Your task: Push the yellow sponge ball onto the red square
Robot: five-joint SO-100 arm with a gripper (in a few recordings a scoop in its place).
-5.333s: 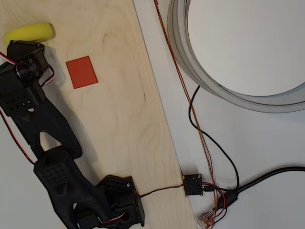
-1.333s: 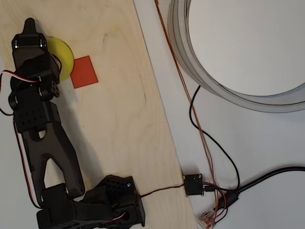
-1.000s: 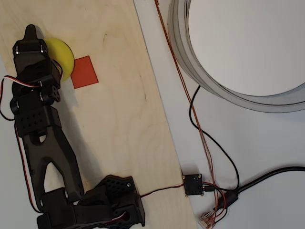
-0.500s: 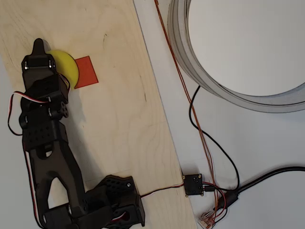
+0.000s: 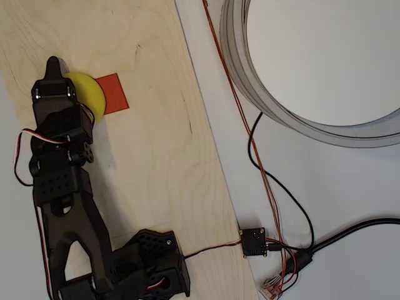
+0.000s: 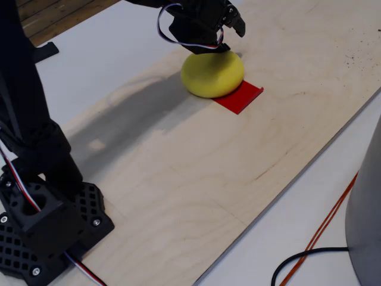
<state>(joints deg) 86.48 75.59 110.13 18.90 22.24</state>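
The yellow sponge ball (image 5: 89, 91) (image 6: 212, 74) rests on the plywood board and covers the left part of the red square (image 5: 115, 92) (image 6: 240, 96). In the overhead view the rest of the square shows to the ball's right. My black gripper (image 5: 54, 64) (image 6: 231, 24) is part open with nothing held. It leans over the ball's left side in the overhead view and presses against its top and far side in the fixed view. The arm hides the ball's left edge from above.
The plywood board (image 5: 156, 156) ends at a slanted right edge on the white table. A large white ring (image 5: 294, 115) stands at the upper right. Orange and black cables (image 5: 256, 156) run to a small black box (image 5: 253, 242). The arm's base (image 5: 150, 265) (image 6: 41, 226) is at the board's near end.
My gripper has swung from the ball's lower side up to its left and then moved right. The ball rolled right and now overlaps the red square's left part.
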